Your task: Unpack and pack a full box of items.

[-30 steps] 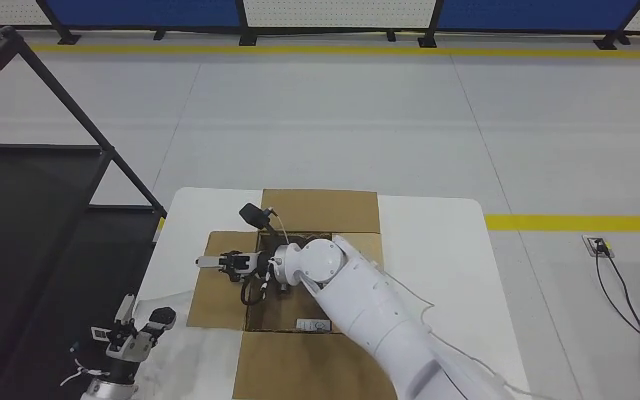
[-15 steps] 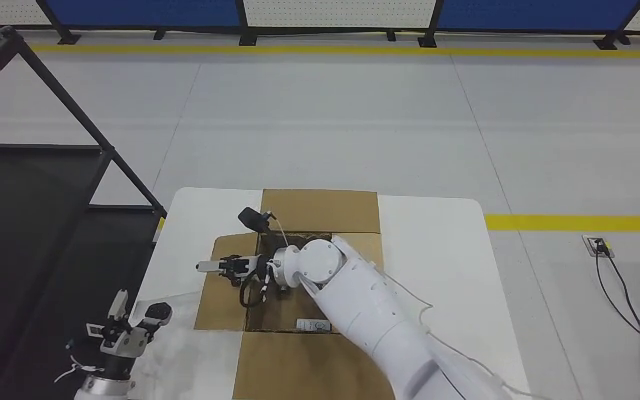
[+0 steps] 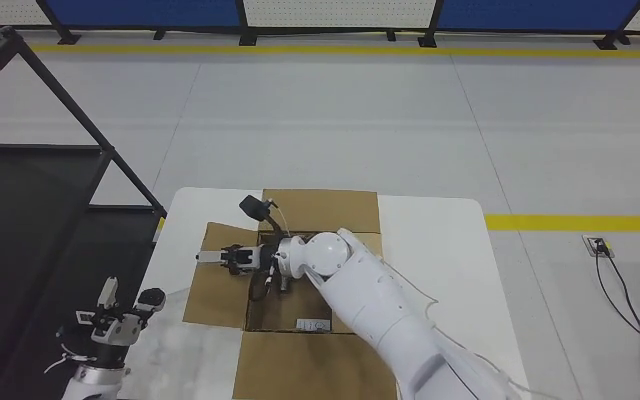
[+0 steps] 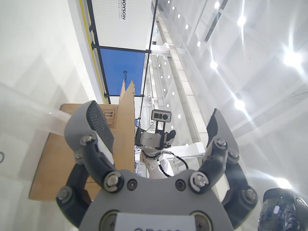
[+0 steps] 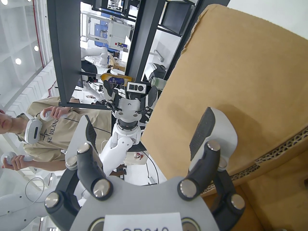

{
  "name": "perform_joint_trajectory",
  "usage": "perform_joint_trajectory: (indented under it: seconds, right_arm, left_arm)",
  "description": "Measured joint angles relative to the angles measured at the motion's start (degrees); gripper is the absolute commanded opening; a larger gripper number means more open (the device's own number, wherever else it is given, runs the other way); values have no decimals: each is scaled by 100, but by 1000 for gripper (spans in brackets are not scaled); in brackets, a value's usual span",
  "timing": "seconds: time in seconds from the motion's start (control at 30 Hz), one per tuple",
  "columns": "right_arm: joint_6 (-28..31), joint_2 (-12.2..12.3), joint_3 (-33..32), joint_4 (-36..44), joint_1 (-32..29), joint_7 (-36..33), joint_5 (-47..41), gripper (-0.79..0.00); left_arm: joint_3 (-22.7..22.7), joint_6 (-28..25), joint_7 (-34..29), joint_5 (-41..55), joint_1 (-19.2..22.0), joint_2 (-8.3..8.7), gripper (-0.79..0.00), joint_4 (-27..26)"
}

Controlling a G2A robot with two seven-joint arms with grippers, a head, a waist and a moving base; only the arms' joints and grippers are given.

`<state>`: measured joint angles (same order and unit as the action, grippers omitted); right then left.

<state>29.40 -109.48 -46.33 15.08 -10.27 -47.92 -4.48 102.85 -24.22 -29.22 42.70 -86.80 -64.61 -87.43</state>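
Both sets of fingers are spread, empty. Cardboard box [image 3: 320, 210] sits on the table [image 3: 455, 235]; my right gripper [image 3: 222, 258] is right at its left flap [image 3: 215, 295], left gripper [image 3: 120, 320] hangs well apart, so right's nearer.

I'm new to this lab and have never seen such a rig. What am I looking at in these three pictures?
This is a two-armed robot at a white table. The top picture looks down from above its arms; the other two come from cameras on each wrist, looking past that arm's tool. An open cardboard box stands on the table, flaps spread. The right tool is open beside a side flap; the left tool, also open, is near the table's edge, tilted upward. Neither holds anything.
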Motion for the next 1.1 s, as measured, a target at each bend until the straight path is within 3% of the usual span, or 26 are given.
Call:
perform_joint_trajectory:
  seconds: [0.3,0.53,0.73,0.97,1.1]
  right_arm:
    - [669,330,-453,78,28,-699,-409,0]
    - [870,613,-760,230,-77,-969,-552,0]
    - [1123,913,-1028,464,-172,-1416,-566,0]
    - [1378,1543,-1503,1801,-803,-1317,-289,0]
    - [1534,2025,-2173,2910,-1510,-1115,291,0]
  left_arm:
    - [297,122,-87,-6,-57,12,0,-583]
    - [361,269,-20,-139,-38,7,0,-824]
    - [542,600,-291,-231,-37,40,0,-1342]
    - [537,1383,-1016,-287,99,110,0,-2214]
    - [218,2319,-1767,-407,358,181,0,-2475]
